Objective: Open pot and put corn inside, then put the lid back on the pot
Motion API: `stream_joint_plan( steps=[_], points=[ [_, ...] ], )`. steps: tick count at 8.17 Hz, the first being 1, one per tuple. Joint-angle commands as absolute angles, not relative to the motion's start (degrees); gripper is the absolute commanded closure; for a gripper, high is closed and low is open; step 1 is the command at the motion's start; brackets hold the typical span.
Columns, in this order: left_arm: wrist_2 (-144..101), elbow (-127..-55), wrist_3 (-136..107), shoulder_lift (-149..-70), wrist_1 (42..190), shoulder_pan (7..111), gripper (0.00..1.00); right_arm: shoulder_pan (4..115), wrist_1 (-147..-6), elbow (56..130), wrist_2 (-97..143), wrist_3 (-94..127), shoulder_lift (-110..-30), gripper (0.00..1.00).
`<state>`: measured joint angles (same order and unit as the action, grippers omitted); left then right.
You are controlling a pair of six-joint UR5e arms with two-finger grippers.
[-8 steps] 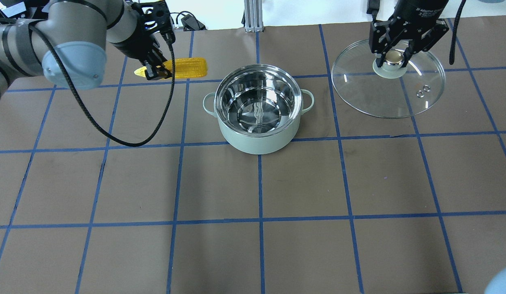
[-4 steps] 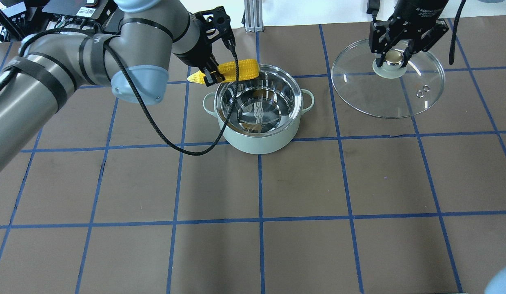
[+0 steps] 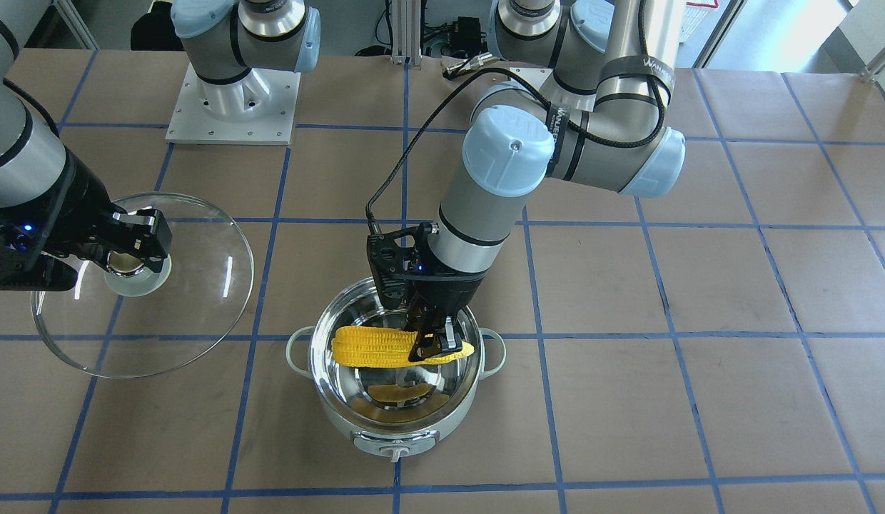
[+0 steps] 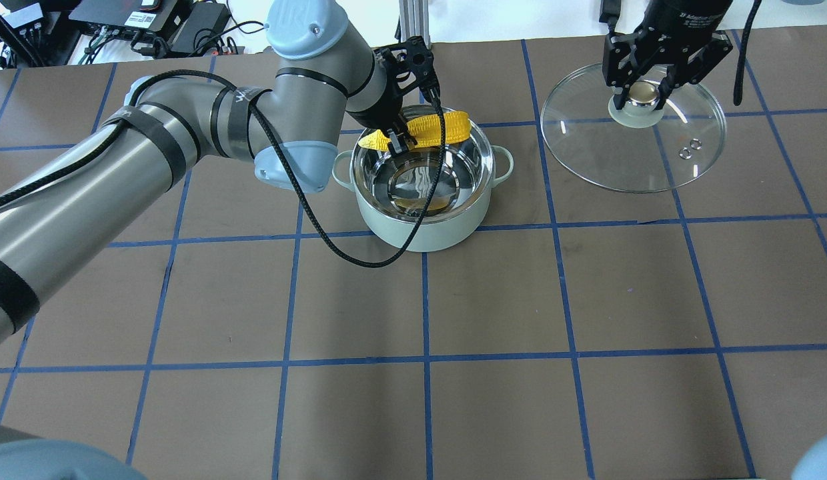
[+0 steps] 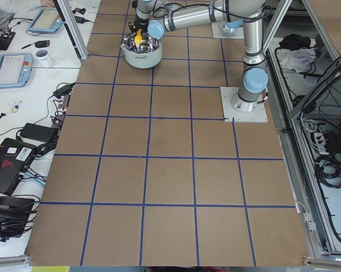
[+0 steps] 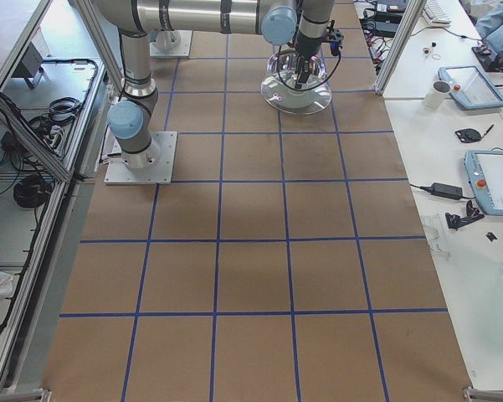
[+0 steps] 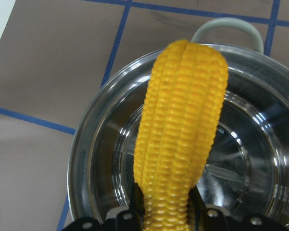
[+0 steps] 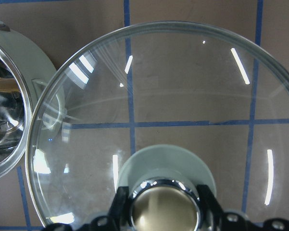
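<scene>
Right, lid's off, so this is the middle step: corn going in. The left pincer (image 3: 434, 348) is clamped tight on the tapered end of the corn (image 3: 375, 346) and holds it roughly level over the open mouth of the pot (image 3: 340, 425). The thick end points toward the robot's right. The corn looks to be a little above the rim, not down on the steel floor, where only its yellow reflection shows. The pot stands on the table (image 4: 520, 300) toward the edge opposite the robot, about between the two arm bases.

The right pincer (image 4: 639, 93) is closed around the knob (image 4: 637, 101) of the lid (image 4: 627, 157). It holds the lid off to the pot's right, near that same far edge and apart from the pot. The glass rim is well clear of the table.

Next move, my read: lower the corn into the pot, maybe tipping it, since it spans nearly the whole mouth and could catch on the rim. Then let go, lift clear, and bring the lid across. Watch the black cable (image 4: 387, 257) hanging past the pot's near wall; it might snag.
</scene>
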<state>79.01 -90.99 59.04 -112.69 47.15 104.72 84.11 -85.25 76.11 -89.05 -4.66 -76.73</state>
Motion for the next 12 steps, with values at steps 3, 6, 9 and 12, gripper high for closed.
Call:
stream_joint_plan(
  steps=[3, 6, 9, 12],
  points=[
    [80.1, -91.1, 58.5, -116.4, 46.8, 104.9, 0.65, 84.1, -85.3, 76.1, -88.6, -4.6, -76.7, 0.93],
    [84.5, -90.5, 52.8, -115.1, 47.6, 105.9, 0.0, 84.1, -85.3, 76.1, -88.6, -4.7, -76.7, 0.93],
    [85.0, -90.4, 52.6, -109.9, 53.9, 105.3, 0.0, 84.2, -85.2, 76.0, -88.5, -4.0, -77.1, 0.92],
    [84.5, -90.1, 50.1, -99.6, 63.6, 103.0, 0.0, 87.2, -86.4, 76.3, -85.5, 2.0, -77.1, 0.93]
  ],
)
